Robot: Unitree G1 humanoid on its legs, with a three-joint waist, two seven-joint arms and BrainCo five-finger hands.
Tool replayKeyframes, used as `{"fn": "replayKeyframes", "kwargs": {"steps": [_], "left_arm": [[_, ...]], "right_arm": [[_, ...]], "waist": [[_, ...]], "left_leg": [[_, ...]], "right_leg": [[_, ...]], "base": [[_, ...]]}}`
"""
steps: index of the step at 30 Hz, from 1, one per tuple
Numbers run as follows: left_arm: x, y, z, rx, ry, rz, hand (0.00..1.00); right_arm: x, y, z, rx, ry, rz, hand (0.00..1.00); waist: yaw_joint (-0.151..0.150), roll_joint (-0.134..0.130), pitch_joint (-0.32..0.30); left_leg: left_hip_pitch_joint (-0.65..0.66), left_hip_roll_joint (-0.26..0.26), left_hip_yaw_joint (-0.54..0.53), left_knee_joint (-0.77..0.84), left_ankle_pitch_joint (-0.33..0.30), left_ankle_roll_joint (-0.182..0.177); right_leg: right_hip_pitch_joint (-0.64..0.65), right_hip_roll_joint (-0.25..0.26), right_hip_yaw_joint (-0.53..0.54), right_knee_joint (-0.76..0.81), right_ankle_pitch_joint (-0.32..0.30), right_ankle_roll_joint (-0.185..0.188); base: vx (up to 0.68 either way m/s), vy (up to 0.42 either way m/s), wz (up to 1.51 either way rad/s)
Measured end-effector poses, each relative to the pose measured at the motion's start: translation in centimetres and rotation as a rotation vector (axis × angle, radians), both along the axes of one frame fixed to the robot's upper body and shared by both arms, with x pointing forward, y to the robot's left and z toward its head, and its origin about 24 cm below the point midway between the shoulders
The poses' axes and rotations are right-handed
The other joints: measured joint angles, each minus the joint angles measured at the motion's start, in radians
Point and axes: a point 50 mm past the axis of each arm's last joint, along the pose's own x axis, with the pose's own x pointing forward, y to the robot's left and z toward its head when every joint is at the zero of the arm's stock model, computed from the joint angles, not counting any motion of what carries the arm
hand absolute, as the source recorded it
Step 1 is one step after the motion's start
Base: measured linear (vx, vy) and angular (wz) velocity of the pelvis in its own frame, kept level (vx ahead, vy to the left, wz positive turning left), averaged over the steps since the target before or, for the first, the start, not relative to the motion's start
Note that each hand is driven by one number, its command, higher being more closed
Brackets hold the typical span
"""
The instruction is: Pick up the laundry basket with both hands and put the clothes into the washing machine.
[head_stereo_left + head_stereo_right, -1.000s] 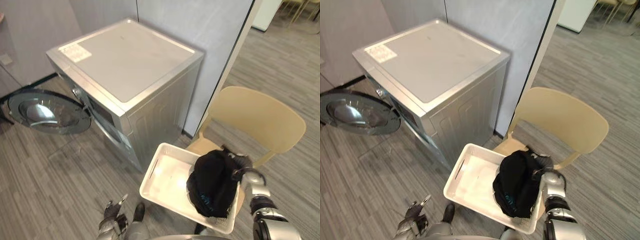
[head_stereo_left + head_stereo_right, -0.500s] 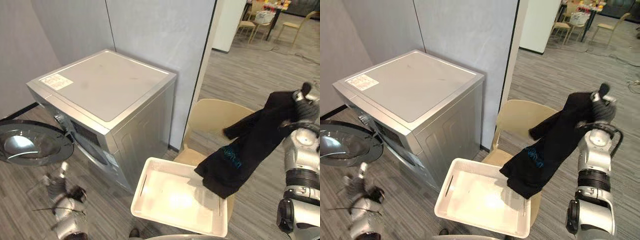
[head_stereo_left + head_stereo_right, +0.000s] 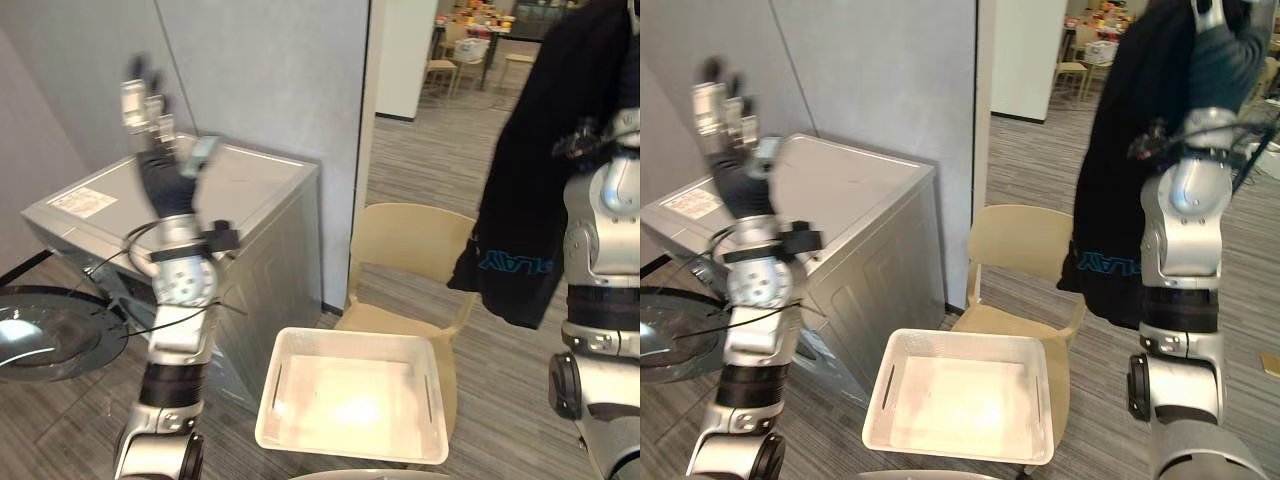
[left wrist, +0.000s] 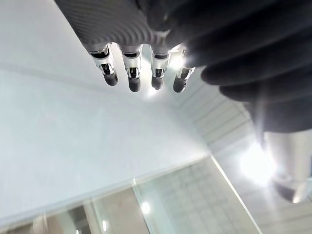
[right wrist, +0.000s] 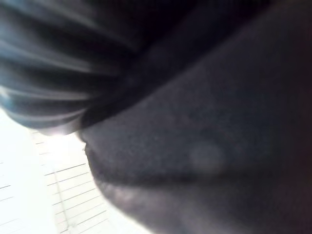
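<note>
Overhead, in the left eye view, the left hand (image 3: 160, 178) is pointing up, fingers (image 3: 131, 100) straight and spread, holding nothing, before the washing machine (image 3: 265, 195), whose white label (image 3: 84, 202) is too small to read. In the right eye view, the black garment (image 3: 1120, 150) with blue lettering is hanging from the raised right hand (image 3: 1215, 45), grip untellable, beside the white laundry basket (image 3: 965, 338) sitting on a beige chair (image 3: 1025, 240). The right wrist view is showing dark cloth, probably that garment.

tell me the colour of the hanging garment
The garment is black with blue print low down; the right eye view shows it best.
</note>
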Motion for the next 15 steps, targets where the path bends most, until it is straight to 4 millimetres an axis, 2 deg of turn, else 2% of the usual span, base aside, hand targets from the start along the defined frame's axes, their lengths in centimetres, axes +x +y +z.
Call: {"fn": "replayKeyframes", "kwargs": {"steps": [2, 5, 10, 12, 15], "left_arm": [[1.3, -4.7, -1.4, 0.085, 0.096, -0.204, 0.00], [2.2, -9.4, -4.1, 0.169, 0.242, -0.396, 0.00], [3.2, -13.7, -8.9, 0.291, 0.497, -0.500, 0.00], [3.3, -14.9, -9.5, 0.324, 0.529, -0.514, 0.00], [3.7, -16.0, -9.6, 0.408, 0.536, -0.502, 0.00]], "right_arm": [[0.0, 1.6, 1.5, -0.032, -0.039, 0.051, 1.00], [-0.3, 3.0, 3.2, -0.048, -0.088, 0.105, 1.00], [-0.5, 4.1, 4.9, -0.042, -0.130, 0.163, 1.00], [-0.3, 4.4, 4.8, -0.046, -0.120, 0.173, 1.00], [0.1, 4.7, 4.4, -0.030, -0.099, 0.193, 1.00]], "waist": [[-0.015, 0.000, 0.000], [-0.049, -0.002, 0.001], [-0.064, -0.011, 0.002], [-0.064, -0.021, 0.003], [-0.080, -0.038, 0.002]], "left_leg": [[0.016, 0.000, 0.022, -0.001, -0.003, 0.004], [0.020, 0.004, 0.032, -0.001, -0.008, 0.000], [0.030, 0.029, 0.064, -0.002, -0.012, -0.007], [0.039, 0.038, 0.076, -0.001, -0.015, -0.011], [0.042, 0.045, 0.086, -0.001, -0.018, -0.015]], "right_leg": [[0.000, 0.002, 0.022, 0.000, 0.000, 0.000], [-0.004, 0.007, 0.032, 0.000, 0.000, 0.000], [-0.018, 0.036, 0.058, 0.003, 0.000, -0.005], [-0.019, 0.047, 0.069, 0.006, -0.003, -0.009], [-0.027, 0.055, 0.076, 0.017, -0.006, -0.014]], "base": [[-0.01, 0.000, -0.25], [-0.01, -0.005, -0.14], [-0.01, -0.025, -0.20], [-0.01, -0.025, -0.19], [-0.01, -0.016, -0.12]]}}
